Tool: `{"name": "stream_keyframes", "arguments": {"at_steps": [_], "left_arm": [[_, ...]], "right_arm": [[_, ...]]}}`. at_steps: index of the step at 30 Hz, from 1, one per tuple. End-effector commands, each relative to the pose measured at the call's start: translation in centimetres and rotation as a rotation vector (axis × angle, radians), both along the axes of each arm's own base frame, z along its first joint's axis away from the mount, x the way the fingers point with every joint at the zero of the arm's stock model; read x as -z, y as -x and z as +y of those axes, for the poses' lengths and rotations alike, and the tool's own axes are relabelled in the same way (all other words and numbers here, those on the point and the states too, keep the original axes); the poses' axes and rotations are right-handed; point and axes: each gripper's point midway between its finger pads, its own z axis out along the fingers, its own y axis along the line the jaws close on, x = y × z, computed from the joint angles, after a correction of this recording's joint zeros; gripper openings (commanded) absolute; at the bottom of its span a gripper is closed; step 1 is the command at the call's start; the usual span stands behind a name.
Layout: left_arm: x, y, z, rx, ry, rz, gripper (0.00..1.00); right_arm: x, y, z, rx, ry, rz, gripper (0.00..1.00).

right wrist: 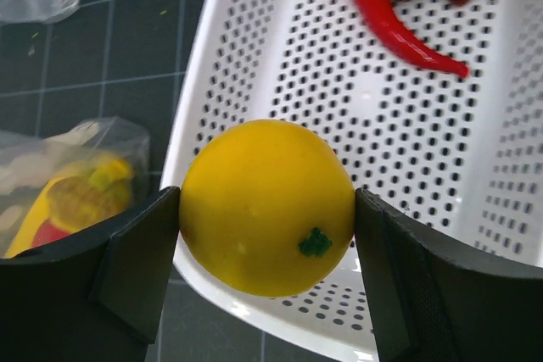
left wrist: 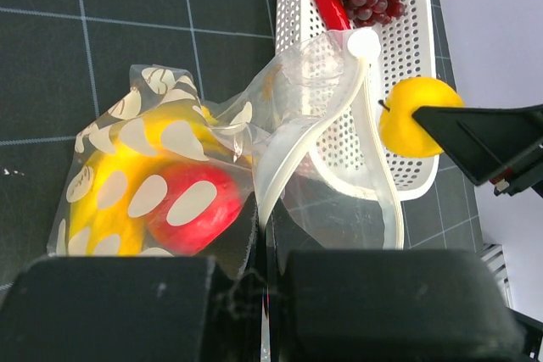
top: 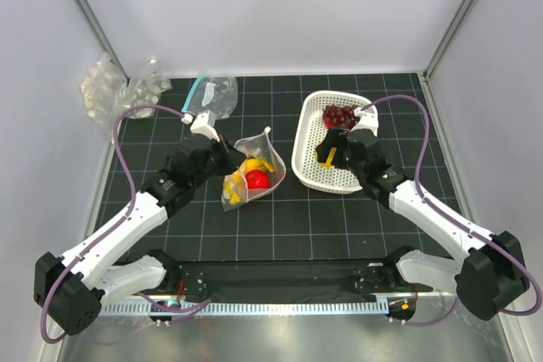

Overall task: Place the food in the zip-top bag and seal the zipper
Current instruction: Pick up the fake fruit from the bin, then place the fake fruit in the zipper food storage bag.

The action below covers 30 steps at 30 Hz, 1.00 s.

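Note:
The zip-top bag (top: 251, 169) lies mid-table with its mouth gaping toward the basket. A yellow banana (left wrist: 102, 201) and a round red fruit (left wrist: 191, 209) sit inside it. My left gripper (left wrist: 267, 270) is shut on the bag's pale zipper rim (left wrist: 280, 167). Over the near-left rim of the white basket (top: 307, 167), my right gripper (right wrist: 267, 209) is shut on the round yellow fruit (right wrist: 263, 197), and the same fruit (left wrist: 414, 116) shows just right of the bag's mouth in the left wrist view. The grape bunch (top: 339, 114) and the red chili (right wrist: 399, 31) lie in the basket's far end.
A clear bag with a teal strip (top: 212, 95) lies at the back behind the left arm. Bumpy clear packs (top: 110, 86) are piled in the back left corner. Walls close in the mat on three sides.

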Motion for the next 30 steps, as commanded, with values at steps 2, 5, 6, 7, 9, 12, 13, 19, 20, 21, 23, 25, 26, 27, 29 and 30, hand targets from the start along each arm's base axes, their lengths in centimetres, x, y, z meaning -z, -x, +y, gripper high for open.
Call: {"name": "stream_keyframes", "arguments": {"at_steps": [2, 5, 6, 7, 9, 12, 13, 19, 20, 21, 23, 25, 26, 27, 29, 30], "left_arm": [[-1.5, -0.4, -1.1, 0.028, 0.039, -0.025, 0.01], [-1.3, -0.4, -1.6, 0.043, 0.038, -0.014, 0.01], [-1.2, -0.4, -1.8, 0.05, 0.038, -0.009, 0.01], [-1.2, -0.3, -2.0, 0.058, 0.039, -0.008, 0.01], [-0.9, -0.4, -2.2, 0.061, 0.031, 0.0, 0.0], [-0.7, -0.3, -2.6, 0.074, 0.026, 0.006, 0.0], [-0.6, -0.3, -2.7, 0.076, 0.024, 0.007, 0.0], [-0.8, -0.1, -3.2, 0.097, 0.022, 0.004, 0.0], [-0.8, 0.0, -3.2, 0.098, 0.022, 0.004, 0.0], [-0.7, 0.0, -3.3, 0.098, 0.021, 0.005, 0.01], [-0.8, 0.0, -3.4, 0.104, 0.02, 0.003, 0.0], [-0.8, 0.1, -3.5, 0.11, 0.018, 0.002, 0.0], [-0.9, 0.2, -3.6, 0.114, 0.02, 0.001, 0.0], [-1.0, 0.2, -3.5, 0.113, 0.019, -0.001, 0.01], [-1.2, 0.4, -3.6, 0.125, 0.022, -0.006, 0.0], [-1.3, 0.4, -3.7, 0.126, 0.024, -0.009, 0.0]], "right_arm": [[-4.6, 0.4, 4.7, -0.26, -0.14, -0.174, 0.48], [-6.0, 1.0, 5.3, -0.301, -0.173, -0.243, 0.46], [-6.9, 1.9, 6.0, -0.356, -0.2, -0.268, 0.44], [-7.4, 2.3, 6.4, -0.381, -0.211, -0.298, 0.43], [-8.7, 3.3, 7.1, -0.44, -0.237, -0.348, 0.4], [-9.8, 4.9, 8.6, -0.525, -0.25, -0.399, 0.39], [-10.1, 5.3, 9.0, -0.547, -0.25, -0.415, 0.38], [-10.9, 9.1, 12.9, -0.716, -0.151, -0.514, 0.38], [-10.8, 9.5, 13.2, -0.732, -0.146, -0.517, 0.37], [-10.9, 10.1, 13.8, -0.761, -0.139, -0.526, 0.38], [-11.0, 10.5, 14.4, -0.784, -0.141, -0.537, 0.37], [-11.0, 10.9, 14.8, -0.799, -0.138, -0.541, 0.37], [-10.8, 10.7, 14.9, -0.789, -0.131, -0.534, 0.37], [-10.7, 10.6, 14.9, -0.785, -0.126, -0.531, 0.37], [-10.2, 10.1, 15.2, -0.76, -0.118, -0.514, 0.37], [-10.1, 9.8, 15.2, -0.737, -0.115, -0.509, 0.36]]}}
